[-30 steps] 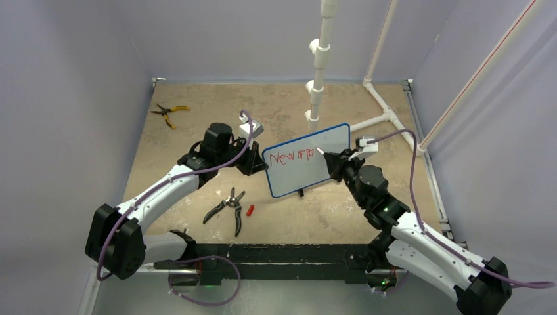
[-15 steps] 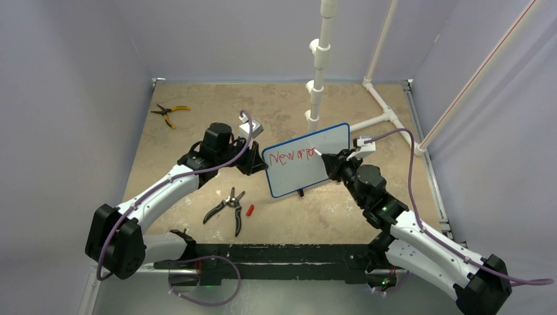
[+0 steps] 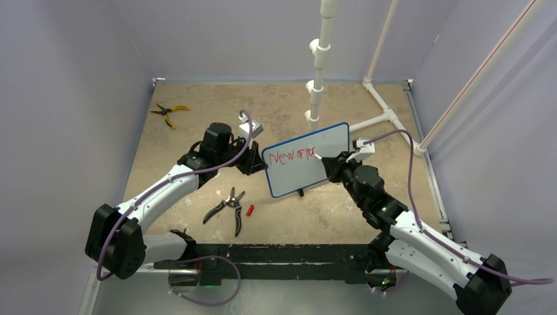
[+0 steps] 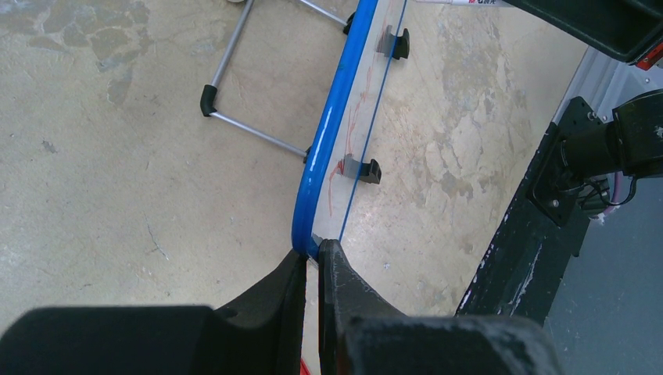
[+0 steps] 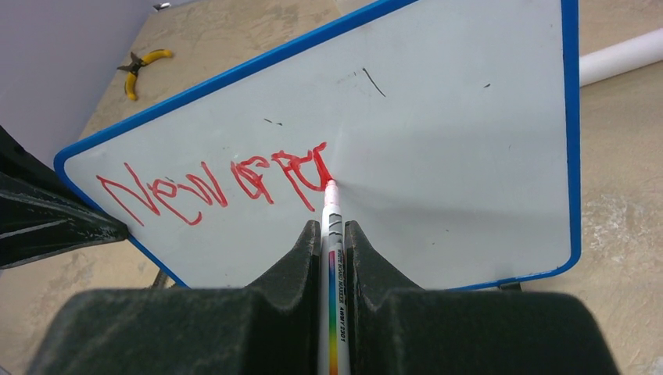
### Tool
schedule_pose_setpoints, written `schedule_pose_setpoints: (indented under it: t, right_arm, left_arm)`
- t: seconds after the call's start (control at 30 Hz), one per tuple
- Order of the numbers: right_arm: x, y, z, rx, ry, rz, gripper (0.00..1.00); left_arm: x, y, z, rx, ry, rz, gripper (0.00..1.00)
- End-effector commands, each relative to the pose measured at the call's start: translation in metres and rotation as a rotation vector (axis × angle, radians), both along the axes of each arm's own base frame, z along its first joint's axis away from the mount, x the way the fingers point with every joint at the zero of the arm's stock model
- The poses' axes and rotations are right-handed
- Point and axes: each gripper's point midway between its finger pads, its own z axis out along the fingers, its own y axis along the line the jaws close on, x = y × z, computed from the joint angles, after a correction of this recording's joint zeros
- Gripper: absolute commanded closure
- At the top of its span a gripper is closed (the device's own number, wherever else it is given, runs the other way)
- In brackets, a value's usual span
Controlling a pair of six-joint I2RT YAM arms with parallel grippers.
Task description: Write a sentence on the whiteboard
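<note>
Whiteboard looks light, stiff, slick; we pinch its blue edge with left tool, right tool clamps marker, so we'd press gently.

Top view. Centre: upright whiteboard, left gripper clamping its left edge, right gripper pressing a marker to its face, blocks passage. White pipe post stands close behind. Open desk at upper left holds yellow pliers; black cutters and red cap lie lower centre.
</note>
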Motion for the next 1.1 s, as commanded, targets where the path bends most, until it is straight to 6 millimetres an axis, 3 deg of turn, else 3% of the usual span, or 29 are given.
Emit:
schedule_pose_setpoints:
  t: [0.0,0.7,1.07]
  right_arm:
    - [0.004,-0.011,0.000,-0.019,0.006,-0.058,1.00]
    - [0.014,-0.011,0.042,-0.009,-0.097,-0.075,1.00]
    - [0.017,-0.005,0.051,-0.007,-0.128,-0.052,1.00]
  left_arm:
    - [0.002,-0.003,0.007,-0.023,-0.035,-0.011,1.00]
    - [0.002,-0.003,0.007,-0.022,-0.033,-0.011,1.00]
    - [0.002,-0.003,0.007,-0.023,-0.033,-0.012,1.00]
